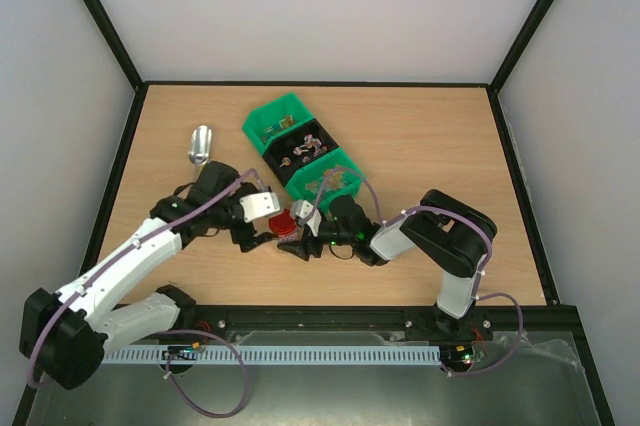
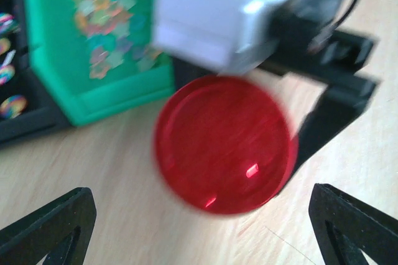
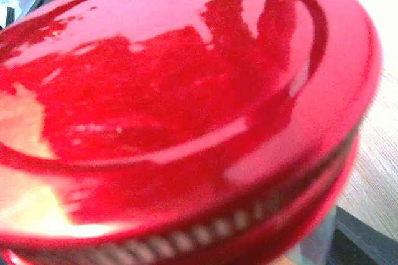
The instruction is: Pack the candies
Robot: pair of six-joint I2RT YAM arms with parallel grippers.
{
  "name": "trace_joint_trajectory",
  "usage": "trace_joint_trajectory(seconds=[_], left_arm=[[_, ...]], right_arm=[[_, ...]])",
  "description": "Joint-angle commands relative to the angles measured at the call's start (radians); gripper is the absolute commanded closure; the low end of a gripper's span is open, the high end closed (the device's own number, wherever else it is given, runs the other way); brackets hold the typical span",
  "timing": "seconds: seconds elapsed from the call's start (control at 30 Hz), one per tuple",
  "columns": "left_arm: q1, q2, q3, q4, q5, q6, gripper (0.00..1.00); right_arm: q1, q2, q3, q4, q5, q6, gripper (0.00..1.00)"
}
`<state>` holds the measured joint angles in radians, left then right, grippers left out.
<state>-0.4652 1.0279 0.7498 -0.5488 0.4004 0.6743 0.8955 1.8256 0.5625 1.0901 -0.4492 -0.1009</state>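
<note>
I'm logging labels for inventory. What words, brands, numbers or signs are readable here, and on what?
None can be read.
Red lid: plain, no print.
Clear jar: only a sliver shows, no label.
Green bin: no label visible.
Candies: too blurred to show any print.

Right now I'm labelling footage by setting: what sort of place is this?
Probably a lab robot test cell, not a home: a wooden table boxed in by plain white panels on a black frame, with the left arm and right arm bolted at its near edge.
</note>
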Motion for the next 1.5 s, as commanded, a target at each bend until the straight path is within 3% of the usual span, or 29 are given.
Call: trace_joint_trajectory(seconds=[0.0,0.17,0.37,1.03,1.17,1.3,1.47], left_arm=[[-0.107,0.028,0.013,0.057,0.023,-0.142,0.03],[-0.176,0.070,0.014,0.133,-0.041,-0.202,0.02],[-0.177,0.117,0.029,0.152,-0.127,-0.246,0.03],[0.079,0.051,-0.027,0.005,-0.095,-0.095,0.06],[0.043,-0.029,-0.018,-0.066,0.077,-0.018,0.04],[-0.107,-0.024,-0.011,-0.014,0.027,-0.132,0.03],[-0.136,0.055,0.025,0.092,-0.002,-0.231,0.03]], right_arm=[[0.007,0.010,-0.004,-0.007,-0.025,-0.008,0.66],[0.007,0.011,-0.003,-0.009,-0.028,-0.005,0.66],[0.006,0.010,-0.005,-0.007,-0.028,-0.011,0.66],[0.006,0.006,-0.010,-0.012,-0.044,-0.017,0.69],[0.005,0.010,-0.005,-0.012,-0.046,-0.010,0.69],[0.006,0.012,-0.001,-0.012,-0.046,-0.005,0.68],[0.006,0.009,-0.003,-0.010,-0.044,-0.008,0.68]])
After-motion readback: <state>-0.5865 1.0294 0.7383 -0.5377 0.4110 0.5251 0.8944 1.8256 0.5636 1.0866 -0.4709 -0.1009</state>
